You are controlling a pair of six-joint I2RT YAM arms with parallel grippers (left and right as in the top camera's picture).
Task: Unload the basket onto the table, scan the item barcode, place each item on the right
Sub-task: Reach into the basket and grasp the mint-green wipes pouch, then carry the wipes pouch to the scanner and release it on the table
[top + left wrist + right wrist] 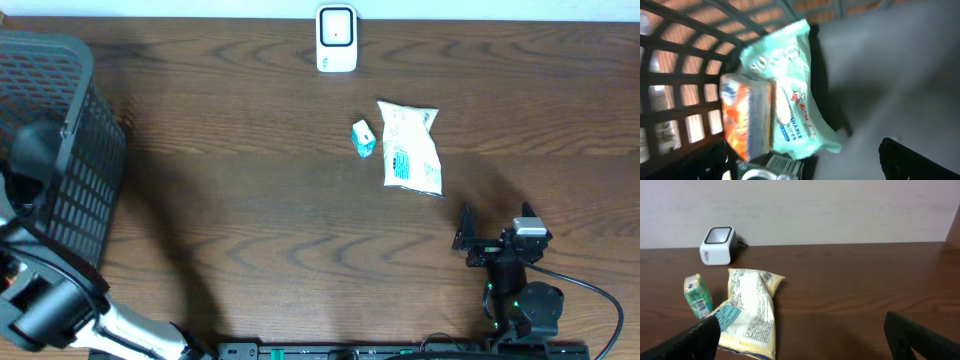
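The white barcode scanner [337, 40] stands at the table's far edge, seen also as the scanner [717, 245] in the right wrist view. A small green carton [363, 138] and a pale snack bag [411, 147] lie in front of it. My right gripper [495, 218] hovers open near the front edge, short of the snack bag [752, 312] and the carton [697, 296]; nothing sits between the right gripper [807, 345] fingers. My left gripper [805, 170] is open inside the basket, above a mint wipes pack [795, 85], an orange box [747, 117] and a dark item with a barcode [785, 162].
The grey mesh basket [70, 150] [40, 150] fills the far left of the table, with my left arm reaching into it. Basket walls [680, 75] close in on the left gripper's left side. Bare wood lies between basket and carton.
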